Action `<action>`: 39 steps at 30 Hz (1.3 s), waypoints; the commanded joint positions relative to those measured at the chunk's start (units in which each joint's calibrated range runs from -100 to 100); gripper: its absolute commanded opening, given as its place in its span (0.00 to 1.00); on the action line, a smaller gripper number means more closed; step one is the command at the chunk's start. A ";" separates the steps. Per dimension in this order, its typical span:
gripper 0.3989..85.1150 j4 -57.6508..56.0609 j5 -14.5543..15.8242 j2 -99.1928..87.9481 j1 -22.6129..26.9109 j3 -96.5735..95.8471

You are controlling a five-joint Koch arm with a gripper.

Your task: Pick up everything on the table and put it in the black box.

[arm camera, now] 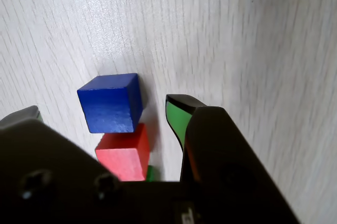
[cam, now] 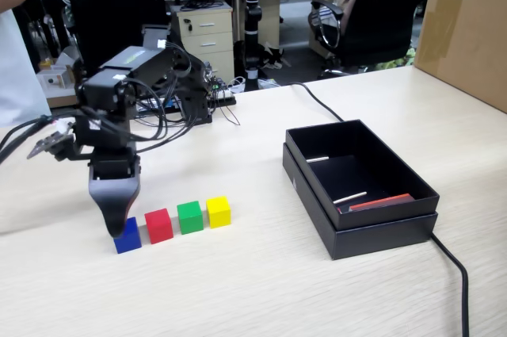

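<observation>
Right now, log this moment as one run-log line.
phase: reaching | gripper: open, straddling blue cube | held: nothing | red cube, green cube, yellow cube: on table | black box: no cubes

Pale wood-grain table (cam: 261,281) with a black cable (cam: 455,266) trailing over its near right part. A large brown carton (cam: 467,32) stands at the far right edge. Beyond the table: a cream drawer cabinet (cam: 207,36), a black office chair (cam: 380,12) and further desks.
</observation>
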 commanded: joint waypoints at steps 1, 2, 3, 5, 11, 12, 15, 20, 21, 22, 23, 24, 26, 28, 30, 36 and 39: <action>0.52 -0.08 0.05 0.20 0.10 5.80; 0.52 -0.08 0.05 1.00 0.10 6.16; 0.52 -0.08 0.05 1.81 0.10 6.53; 0.52 -0.08 0.05 3.18 0.10 6.62; 0.38 -0.08 0.88 5.48 0.24 7.07; 0.34 -0.08 0.98 5.82 0.24 7.43; 0.05 -0.08 1.66 7.31 0.24 9.70; 0.02 -0.17 1.71 4.79 -0.20 8.70; 0.02 -0.17 1.71 3.41 -0.29 7.98; 0.02 -0.17 1.71 0.54 -0.54 6.62; 0.02 -0.34 1.66 -6.11 -0.93 3.26; 0.02 -0.42 1.61 -9.78 -1.07 1.45; 0.02 -0.68 1.51 -17.36 -1.12 -2.09; 0.02 -0.68 1.56 -24.93 -0.44 -6.44; 0.02 -0.68 2.10 -32.50 0.98 -11.06; 0.03 -0.94 5.76 -50.17 7.81 -24.39; 0.03 -0.94 9.72 -56.94 14.95 -27.20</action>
